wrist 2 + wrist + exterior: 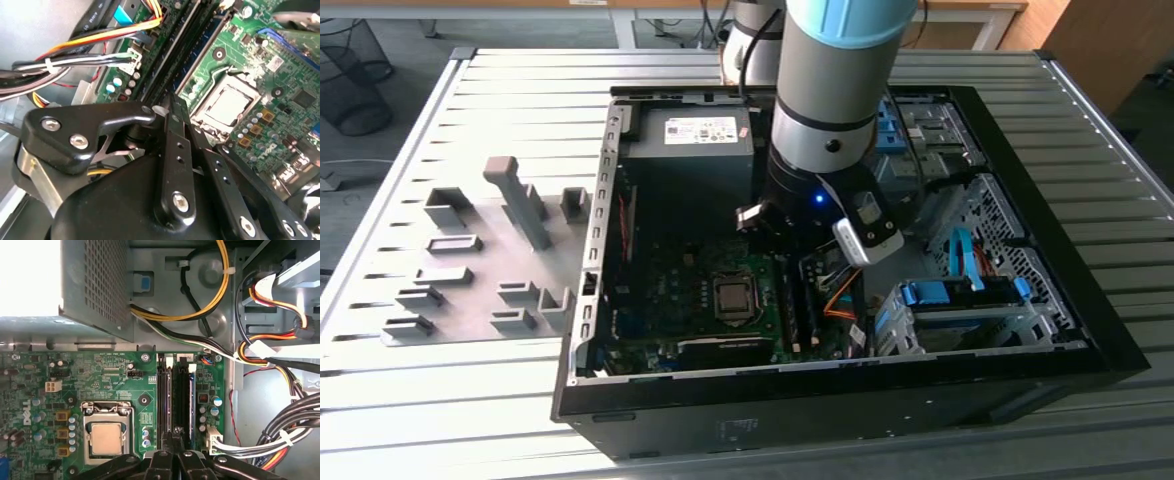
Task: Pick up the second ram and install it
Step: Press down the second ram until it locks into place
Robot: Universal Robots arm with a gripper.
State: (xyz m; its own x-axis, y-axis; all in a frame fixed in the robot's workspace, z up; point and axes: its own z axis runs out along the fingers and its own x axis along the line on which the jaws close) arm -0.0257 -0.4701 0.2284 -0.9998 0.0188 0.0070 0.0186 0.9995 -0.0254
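Exterior view: we see the arm reaching down into an open computer case lying on a slatted metal counter. The gripper sits low over the motherboard, beside the processor socket. A grey fixture plate with blocks lies toward the counter's edge on the exterior view's left; blue drive-bay clips sit in the case on the exterior view's right.

Second wrist view: we see the jaws drawn together over the memory slots, with a bundle of cables just beside them.

First wrist view: we see the second ram seated upright in the slots, beside a blue-edged neighbouring slot. The closed fingertips meet directly above its end, though we cannot tell whether they touch it. The power supply occupies the case's corner.
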